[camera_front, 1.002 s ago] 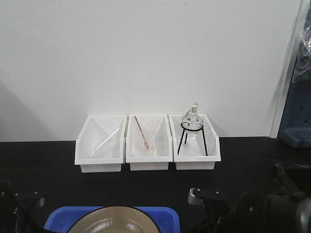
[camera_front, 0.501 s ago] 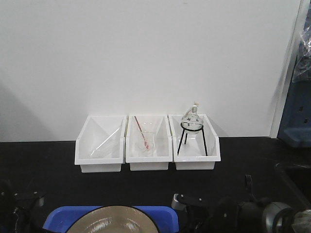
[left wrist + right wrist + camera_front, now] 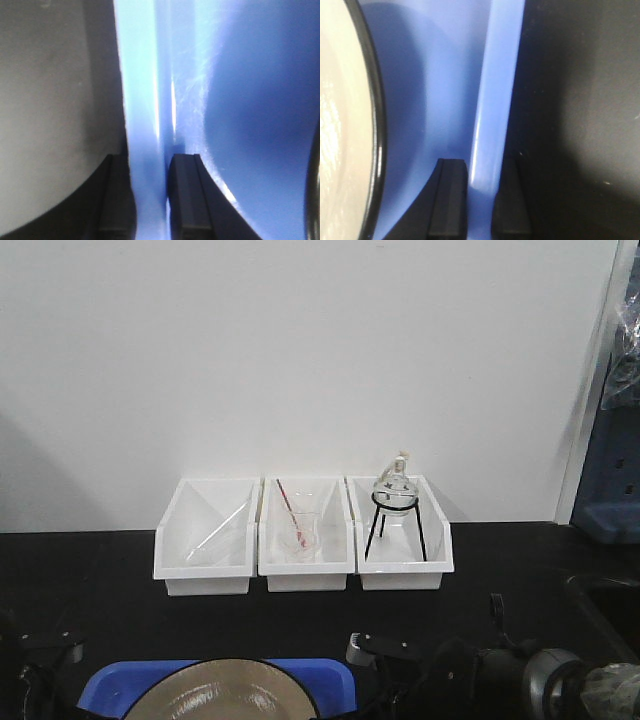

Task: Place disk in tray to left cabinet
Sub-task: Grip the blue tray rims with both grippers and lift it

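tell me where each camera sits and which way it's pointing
Exterior front: above and behind the arms, facing forward over the black table to three white bins and the wall; both arms show at the bottom.
Left wrist: looks along the left gripper, closed on the tray rim.
Right wrist: looks along the right gripper, closed on the opposite rim, disk beside.
All three share the tray.

The tray (image 3: 110,680) is at the front edge of the worktop (image 3: 90,580), near its middle, with the disk (image 3: 225,695) lying in it. Behind it, along the rear edge against the wall (image 3: 300,360), stand the left bin (image 3: 205,585), middle bin (image 3: 305,581) and right bin (image 3: 400,580), side by side. The left gripper (image 3: 148,165) straddles the tray's left rim and the right gripper (image 3: 481,170) its right rim.
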Robot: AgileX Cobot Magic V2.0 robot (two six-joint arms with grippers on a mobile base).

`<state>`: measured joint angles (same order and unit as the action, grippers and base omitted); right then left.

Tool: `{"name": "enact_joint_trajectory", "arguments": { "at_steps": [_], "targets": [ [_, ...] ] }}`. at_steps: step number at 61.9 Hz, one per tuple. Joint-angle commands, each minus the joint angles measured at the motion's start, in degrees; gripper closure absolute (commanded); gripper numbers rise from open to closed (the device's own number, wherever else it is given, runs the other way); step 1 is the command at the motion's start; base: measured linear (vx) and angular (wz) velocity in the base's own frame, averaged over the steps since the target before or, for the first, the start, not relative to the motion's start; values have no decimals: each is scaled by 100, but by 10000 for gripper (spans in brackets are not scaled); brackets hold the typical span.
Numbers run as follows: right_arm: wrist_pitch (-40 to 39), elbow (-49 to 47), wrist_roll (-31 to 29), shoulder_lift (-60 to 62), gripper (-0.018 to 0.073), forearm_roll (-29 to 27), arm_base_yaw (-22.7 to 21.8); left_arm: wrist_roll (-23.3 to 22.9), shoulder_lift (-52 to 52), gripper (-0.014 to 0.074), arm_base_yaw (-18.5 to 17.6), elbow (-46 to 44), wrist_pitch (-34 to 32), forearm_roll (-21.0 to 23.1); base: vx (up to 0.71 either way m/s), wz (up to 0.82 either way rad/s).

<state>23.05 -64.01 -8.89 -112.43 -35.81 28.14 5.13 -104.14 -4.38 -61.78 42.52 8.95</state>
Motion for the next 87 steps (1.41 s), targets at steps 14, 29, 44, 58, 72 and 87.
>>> {"name": "enact_joint_trajectory", "arguments": {
  "at_steps": [14,29,44,58,72,87],
  "targets": [
    [1013,-428,71,845,563,271,-544,-30,632,600,-63,-946,922,227,0,0],
    [1706,-974,697,1328,563,1044,-957,-326,777,600,-63,-1904,1551,236,0,0],
    [2615,-2016,1110,1369,563,1361,-993,-378,777,600,-63,-2619,2184,543,0,0],
    [3177,-2638,1422,1369,563,1548,-993,-378,777,598,-63,-2904,2555,677,0,0],
    [3349,-2787,1465,1369,563,1691,-993,-378,788,596,-63,-3153,2776,677,0,0],
    [3312,-2787,1466,1369,563,1695,-993,-378,786,596,-63,-3148,2922,673,0,0]
  ]
}}
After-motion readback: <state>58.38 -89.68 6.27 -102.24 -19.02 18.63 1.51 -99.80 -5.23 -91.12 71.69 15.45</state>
